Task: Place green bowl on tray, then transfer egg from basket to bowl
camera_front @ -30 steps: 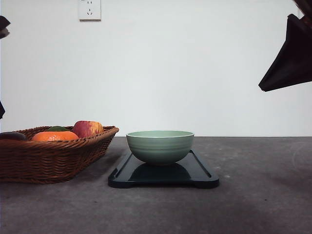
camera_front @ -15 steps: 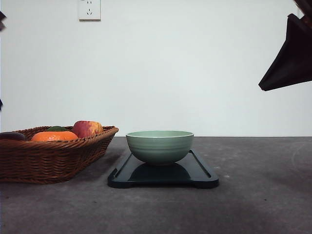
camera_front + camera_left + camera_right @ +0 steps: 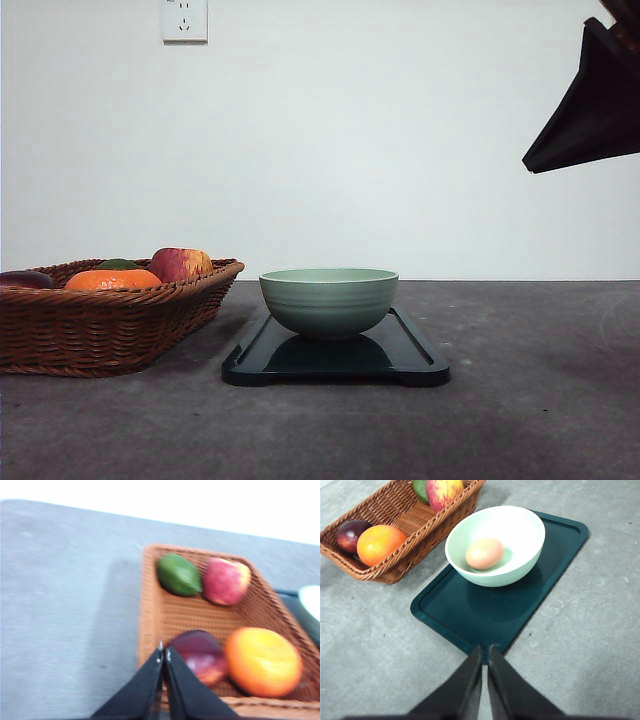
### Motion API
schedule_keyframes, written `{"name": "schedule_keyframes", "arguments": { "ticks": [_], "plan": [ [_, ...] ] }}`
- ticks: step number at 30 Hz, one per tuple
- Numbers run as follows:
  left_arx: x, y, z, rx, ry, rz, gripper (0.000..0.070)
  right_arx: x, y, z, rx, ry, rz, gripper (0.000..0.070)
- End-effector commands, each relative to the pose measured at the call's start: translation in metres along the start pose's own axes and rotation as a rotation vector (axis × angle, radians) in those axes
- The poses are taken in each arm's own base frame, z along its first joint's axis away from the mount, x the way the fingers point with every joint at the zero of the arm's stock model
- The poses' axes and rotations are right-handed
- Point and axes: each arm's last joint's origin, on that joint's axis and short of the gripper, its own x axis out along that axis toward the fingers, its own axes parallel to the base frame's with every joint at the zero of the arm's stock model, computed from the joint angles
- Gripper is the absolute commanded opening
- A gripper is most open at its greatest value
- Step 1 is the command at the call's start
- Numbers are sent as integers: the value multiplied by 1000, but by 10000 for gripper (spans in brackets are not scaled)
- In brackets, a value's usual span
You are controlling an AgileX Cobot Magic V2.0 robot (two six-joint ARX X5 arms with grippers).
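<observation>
I see the tray (image 3: 335, 358) flat on the grey table (image 3: 540, 400), with bare table on its right side and in front of it. The basket (image 3: 110, 325) sits just beside the tray's left side, its near corner close to the tray but apart from it. The bowl (image 3: 329, 300) stands upright on the tray, toward the far end, leaving a long stretch of bare tray. From the right wrist I see the egg (image 3: 484, 553) lying inside the bowl (image 3: 495, 545). The right gripper (image 3: 484, 652) hangs in the air off the tray's near right corner, its fingers pressed together, well clear of bowl and egg. The left gripper (image 3: 163, 652) has its fingers pressed together too, above the basket's (image 3: 150, 610) rim beside a dark red fruit (image 3: 200, 655); an orange (image 3: 263, 661), an apple (image 3: 226, 580) and a green fruit (image 3: 179, 574) lie in there as well. Compared with a second ago, the dark left-arm shapes at the front view's left edge are gone, and the right arm (image 3: 590, 100) has shifted slightly up and left.
</observation>
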Motion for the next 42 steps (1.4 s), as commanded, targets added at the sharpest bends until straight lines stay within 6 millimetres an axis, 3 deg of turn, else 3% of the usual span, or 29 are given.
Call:
{"name": "schedule_keyframes", "arguments": {
  "ticks": [1, 12, 37, 42],
  "plan": [
    [-1, 2, -3, 9, -25, 14, 0, 0, 1, 2, -5, -11, 10, 12],
    [4, 8, -27, 6, -29, 31, 0, 0, 1, 3, -6, -12, 9, 12],
    [4, 8, -28, 1, -25, 31, 0, 0, 1, 3, -21, -17, 6, 12],
    [4, 8, -28, 1, -25, 31, 0, -6, -3, 0, -136, -74, -157, 12]
  ]
}}
